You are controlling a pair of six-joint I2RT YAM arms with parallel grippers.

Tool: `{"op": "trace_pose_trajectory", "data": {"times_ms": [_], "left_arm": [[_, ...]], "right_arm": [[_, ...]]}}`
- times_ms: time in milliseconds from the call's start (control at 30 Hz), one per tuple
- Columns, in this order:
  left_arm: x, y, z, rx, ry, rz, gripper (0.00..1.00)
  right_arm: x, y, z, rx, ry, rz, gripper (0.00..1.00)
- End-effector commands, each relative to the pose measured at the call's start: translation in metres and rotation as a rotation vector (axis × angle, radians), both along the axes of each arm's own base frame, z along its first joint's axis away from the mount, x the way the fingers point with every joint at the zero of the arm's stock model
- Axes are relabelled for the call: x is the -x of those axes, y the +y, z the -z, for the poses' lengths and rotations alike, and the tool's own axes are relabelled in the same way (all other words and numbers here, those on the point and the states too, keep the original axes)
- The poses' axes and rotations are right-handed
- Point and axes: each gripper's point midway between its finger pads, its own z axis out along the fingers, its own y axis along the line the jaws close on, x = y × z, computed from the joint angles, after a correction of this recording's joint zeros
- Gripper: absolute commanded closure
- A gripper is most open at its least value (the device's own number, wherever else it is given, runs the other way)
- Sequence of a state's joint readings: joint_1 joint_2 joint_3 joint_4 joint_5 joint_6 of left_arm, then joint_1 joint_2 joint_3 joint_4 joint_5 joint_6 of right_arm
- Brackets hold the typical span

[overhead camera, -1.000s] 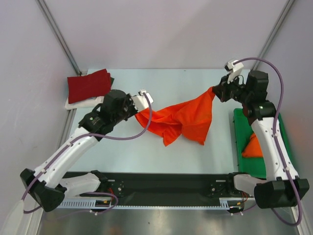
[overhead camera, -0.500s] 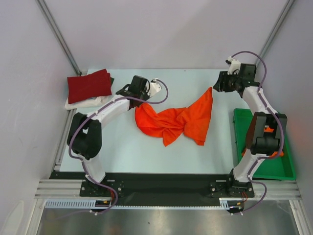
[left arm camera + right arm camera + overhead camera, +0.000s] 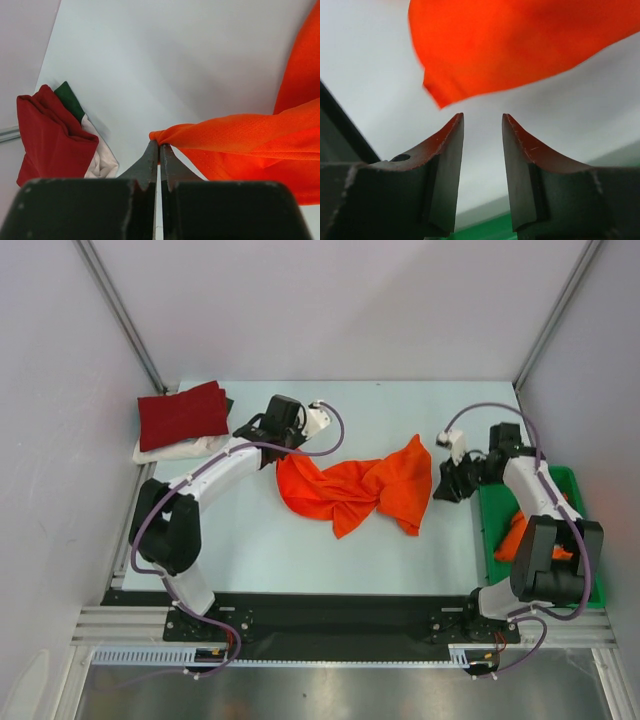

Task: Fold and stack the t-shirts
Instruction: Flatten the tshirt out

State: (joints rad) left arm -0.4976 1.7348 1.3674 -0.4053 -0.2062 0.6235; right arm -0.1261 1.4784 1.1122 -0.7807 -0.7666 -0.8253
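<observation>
A bright orange t-shirt (image 3: 355,485) lies crumpled across the middle of the table. My left gripper (image 3: 281,449) is shut on its left edge; in the left wrist view the fingertips (image 3: 160,146) pinch a fold of the orange cloth (image 3: 250,135). My right gripper (image 3: 441,485) hangs just right of the shirt, open and empty, with the orange cloth (image 3: 520,45) ahead of its tips (image 3: 482,120). A folded dark red t-shirt (image 3: 180,412) rests on a white one (image 3: 172,449) at the back left. Another orange t-shirt (image 3: 515,536) lies in the bin.
A green plastic bin (image 3: 580,540) stands at the table's right edge, right beside my right arm. The folded stack (image 3: 45,135) shows a bit of green cloth (image 3: 70,100) under the dark red. Grey walls close in the back and both sides.
My right gripper opened, let go of the shirt's right corner and came nearer, toward the bin; that corner dropped to the table. The left arm came down, still holding the left edge.
</observation>
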Motion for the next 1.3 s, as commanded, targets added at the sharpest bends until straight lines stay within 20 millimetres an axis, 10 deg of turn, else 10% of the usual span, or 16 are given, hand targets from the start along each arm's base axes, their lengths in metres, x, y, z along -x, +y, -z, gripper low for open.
{"op": "trace_pose_trajectory", "data": {"times_ms": [0, 433, 1267], "left_arm": [[0.010, 0.001, -0.019, 0.039, -0.027, -0.014, 1.00], [0.009, -0.001, 0.006, 0.029, 0.029, -0.035, 1.00], [0.000, -0.002, 0.031, -0.006, 0.058, -0.057, 1.00]], "right_arm": [[0.046, 0.005, 0.019, 0.035, -0.021, -0.158, 0.59], [0.040, 0.016, 0.051, 0.285, -0.501, -0.479, 0.66], [0.050, 0.052, 0.088, 0.312, -0.608, -0.857, 0.57]]}}
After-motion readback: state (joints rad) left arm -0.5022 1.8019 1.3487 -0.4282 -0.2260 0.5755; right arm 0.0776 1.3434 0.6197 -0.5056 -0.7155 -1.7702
